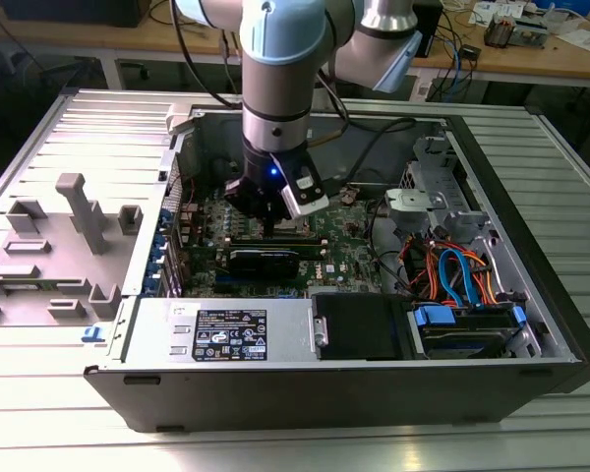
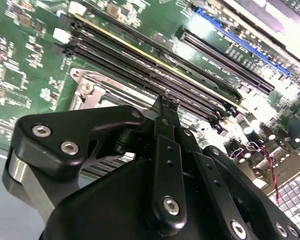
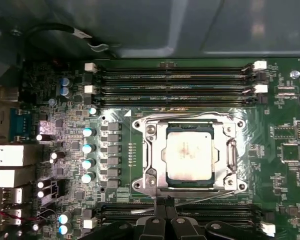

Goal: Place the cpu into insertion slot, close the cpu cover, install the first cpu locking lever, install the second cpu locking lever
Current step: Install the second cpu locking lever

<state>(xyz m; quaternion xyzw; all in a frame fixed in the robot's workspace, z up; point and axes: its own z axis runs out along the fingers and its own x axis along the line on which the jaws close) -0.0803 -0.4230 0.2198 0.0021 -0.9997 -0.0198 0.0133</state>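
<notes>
In the first wrist view the cpu [image 3: 188, 156], a flat square with a dull silver top, sits in the insertion slot [image 3: 190, 192], framed by the thin shiny cpu cover [image 3: 150, 150] lying flat around it. The gripper [image 3: 164, 201] hangs just beside the socket's edge, its black fingers [image 3: 160, 220] pressed together, seemingly on a thin wire lever there.

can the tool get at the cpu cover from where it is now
Probably yes. The tool sits at the edge of the cpu cover, which lies flat over the cpu, with nothing standing between them in the first wrist view.
</notes>
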